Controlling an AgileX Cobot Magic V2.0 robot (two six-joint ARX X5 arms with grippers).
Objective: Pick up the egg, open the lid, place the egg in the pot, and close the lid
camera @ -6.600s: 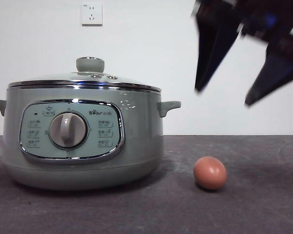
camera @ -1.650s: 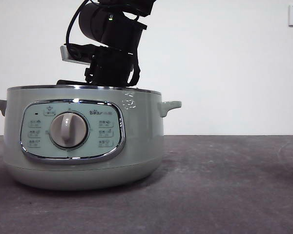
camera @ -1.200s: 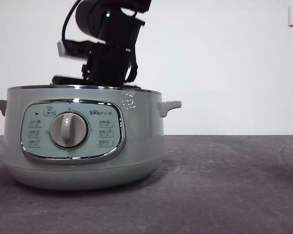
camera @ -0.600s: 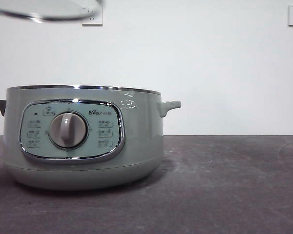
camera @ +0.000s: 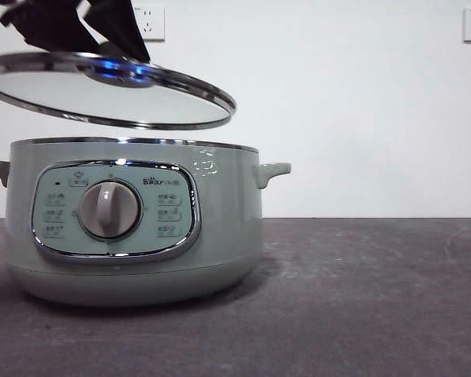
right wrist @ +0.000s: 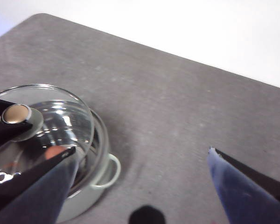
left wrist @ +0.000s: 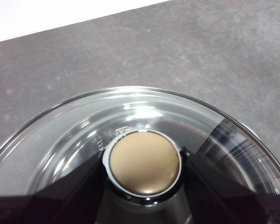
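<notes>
**Light and picture quality**

I read even, bright, diffuse room light. The sage-green round cooking pot (camera: pixel 133 220) casts a soft shadow on the dark grey table (camera: pixel 361 298). The chrome-rimmed domed glass lid (camera: pixel 110 90) shows streaky white glare and a blue glint; its knob (left wrist: pixel 144 162) is sharp. The right gripper (right wrist: pixel 140 158) looks blurred, bluish.

Layout. The pot (camera: pixel 133 224) stood on the table (camera: pixel 361 298), left of centre in the front view. The lid (camera: pixel 110 93) hung just above the pot's rim, tilted, apart from it, its knob (left wrist: pixel 144 162) clamped between the left gripper's (left wrist: pixel 144 186) jaws. The right gripper (right wrist: pixel 140 161), jaws spread, hung above the table beside the pot.
</notes>
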